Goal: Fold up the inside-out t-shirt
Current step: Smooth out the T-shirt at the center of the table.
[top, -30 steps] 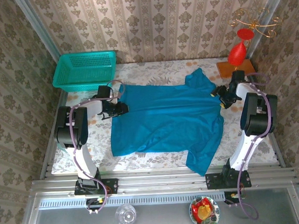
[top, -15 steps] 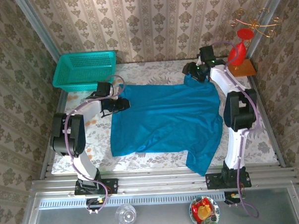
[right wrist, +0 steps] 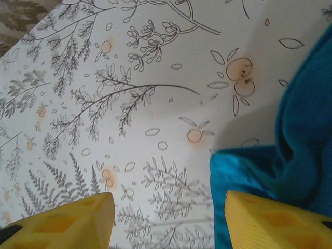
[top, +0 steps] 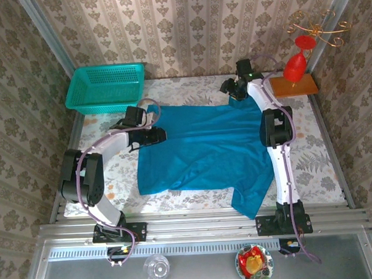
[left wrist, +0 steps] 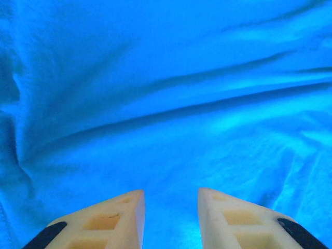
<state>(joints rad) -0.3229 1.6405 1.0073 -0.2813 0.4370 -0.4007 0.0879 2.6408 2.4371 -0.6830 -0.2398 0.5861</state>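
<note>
T-shirt (top: 205, 154) lies flat. Right jaws, newly swung to its far edge, stand spread, the cloth just beside one jaw. Left jaws are slightly spread over cloth, so a fresh grasp seems next.

I note bright, even light; a soft grey shadow lies just ahead of the right fingers (right wrist: 264, 220).

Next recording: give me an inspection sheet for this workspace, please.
Surface: floral tablecloth, flat.
Job's things: blue t-shirt spread out, wrinkled, unfolded.
Clutter: teal basket far left, red ornament on a wooden block far right, glass and red dish on the front ledge.
End effectors: left end effector open over the t-shirt's left side; right end effector open beside its far edge.
Cables: purple cables loop along both arms.
Surroundings: patterned wallpaper walls.
</note>
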